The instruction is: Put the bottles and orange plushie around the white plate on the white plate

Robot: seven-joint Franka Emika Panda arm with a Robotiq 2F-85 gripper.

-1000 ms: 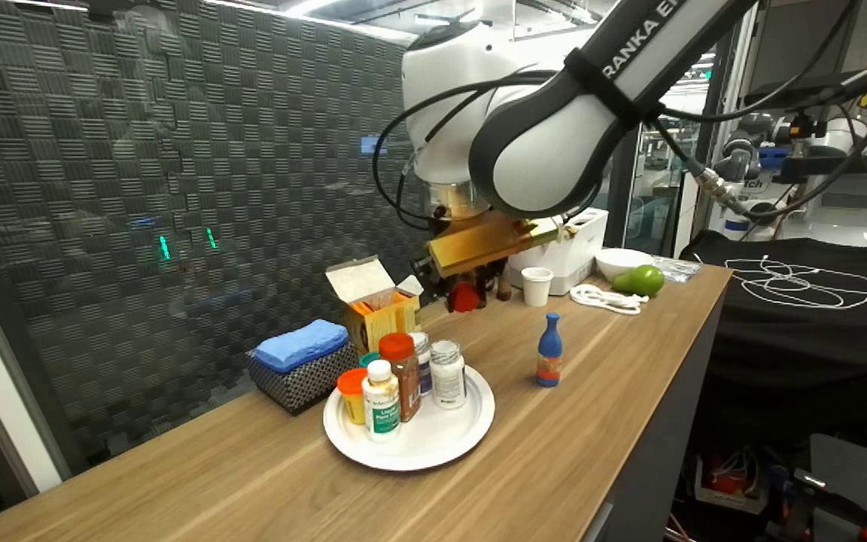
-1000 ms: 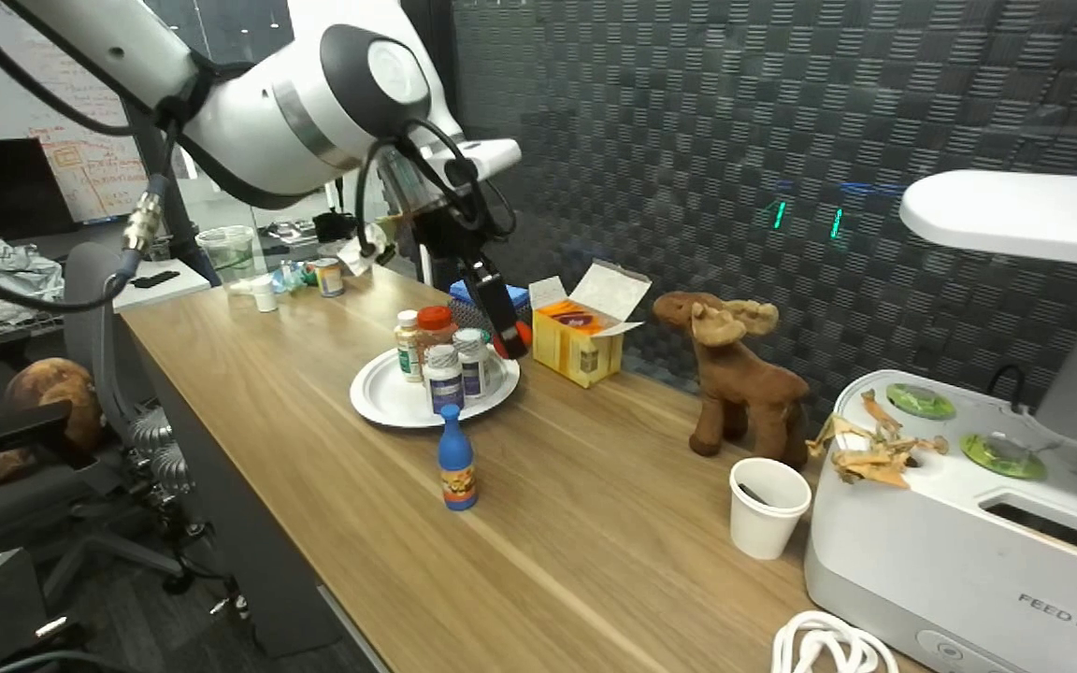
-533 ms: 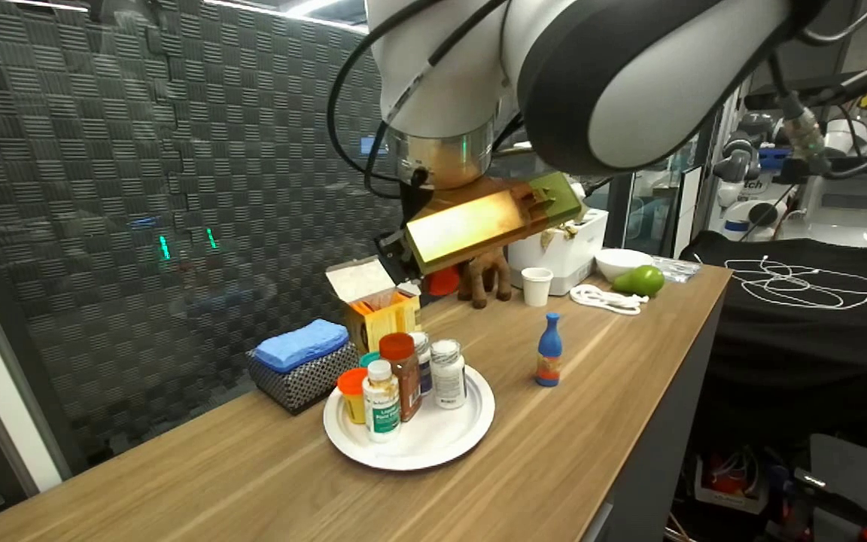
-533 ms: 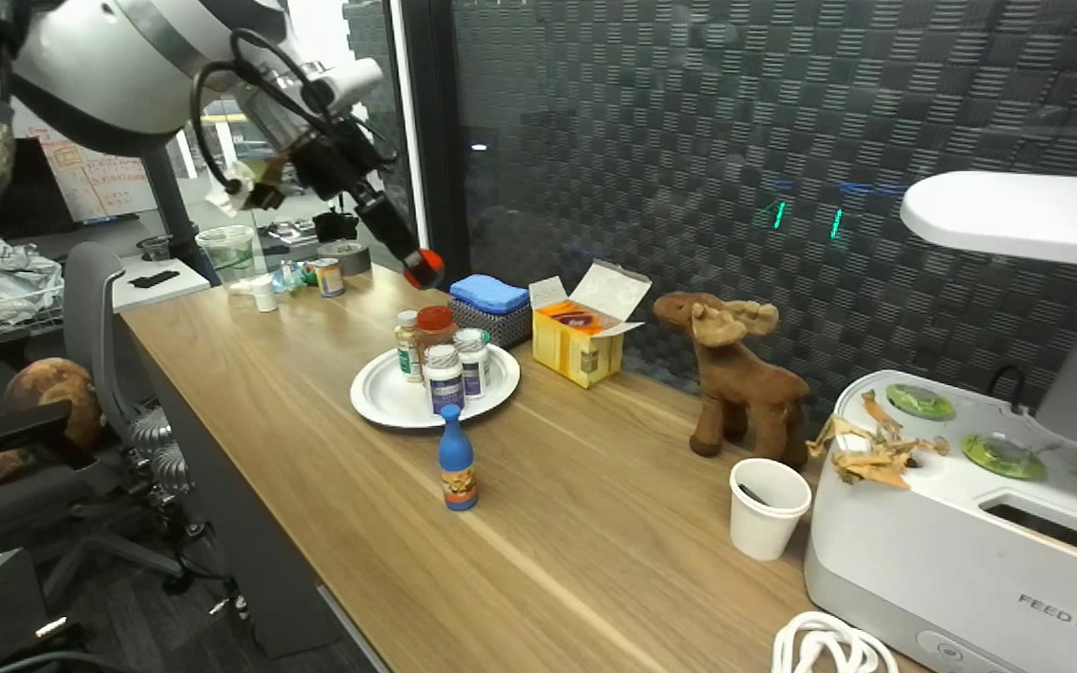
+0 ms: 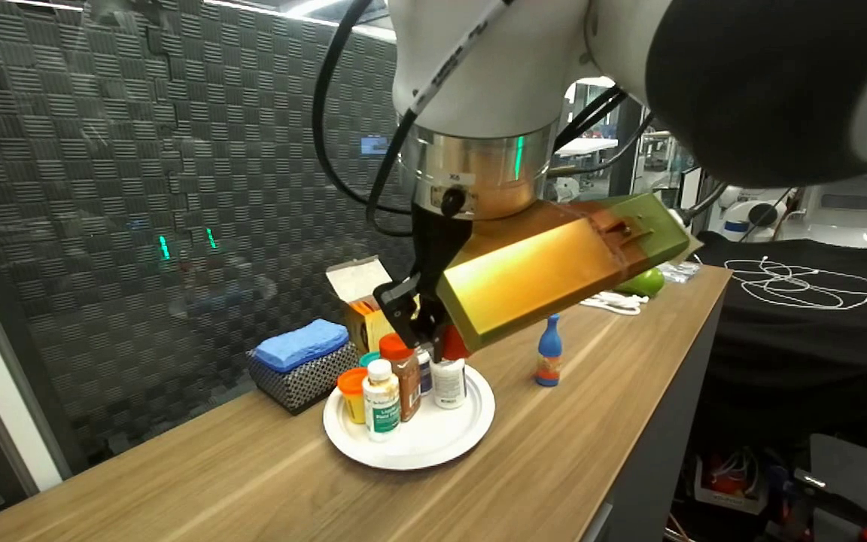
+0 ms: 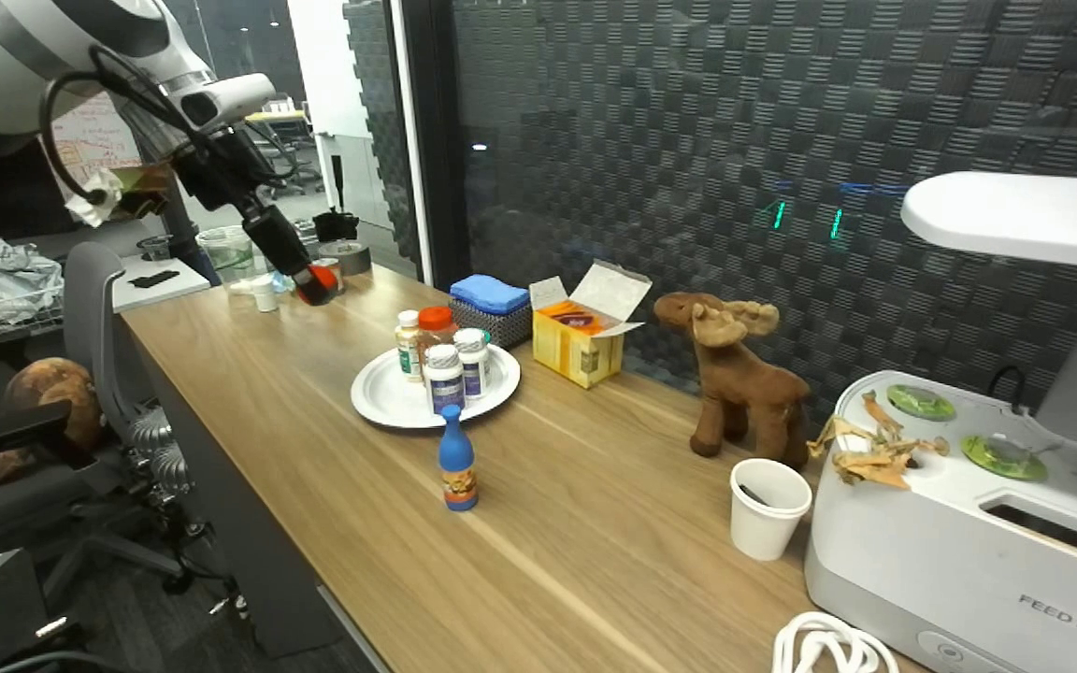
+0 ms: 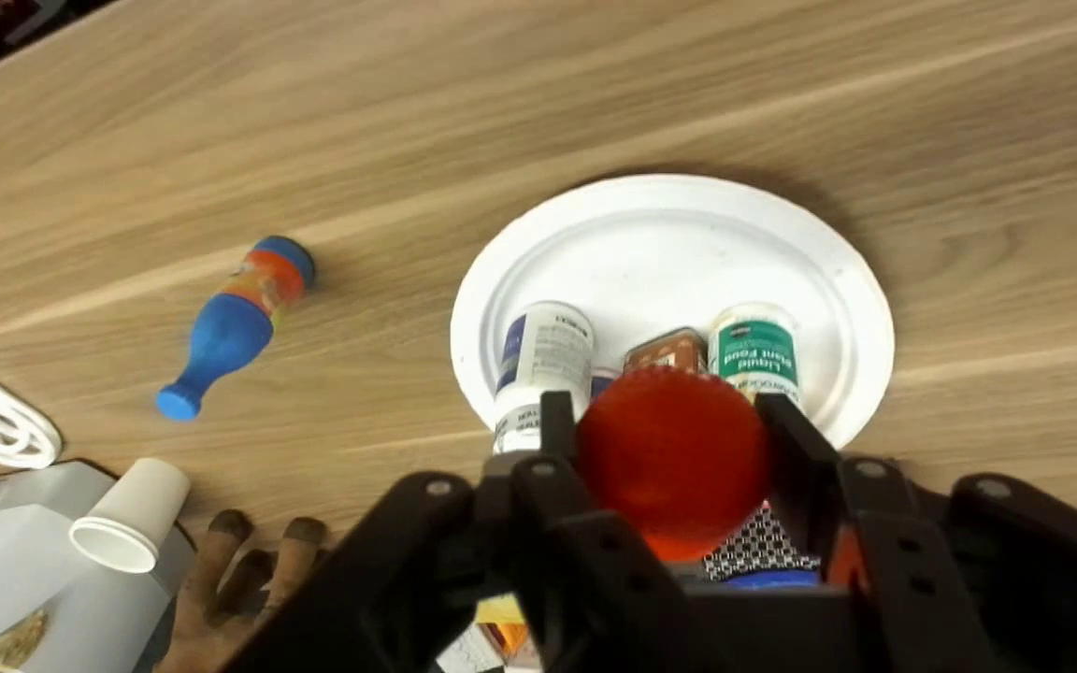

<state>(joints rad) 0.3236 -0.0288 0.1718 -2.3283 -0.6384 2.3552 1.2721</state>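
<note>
Now the jaws pinch the orange plushie [image 7: 674, 458] from both sides, above the bench [image 6: 576, 523], not yet on the white plate [image 7: 660, 248]; probably light and squashy, it wants a gentle squeeze round its middle.

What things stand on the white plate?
Four bottles and an orange-lidded tub stand on the white plate. Behind them a teal lid shows; what is under it is covered.

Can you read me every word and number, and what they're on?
"Liquid Plant Food", on the white plastic bottle with a green label
"FEED ME!", on the big white plastic box-shaped machine
Too small or blurred to read: the two white plastic bottles with purple labels, the whiteboard with red writing, and every other mark.
</note>
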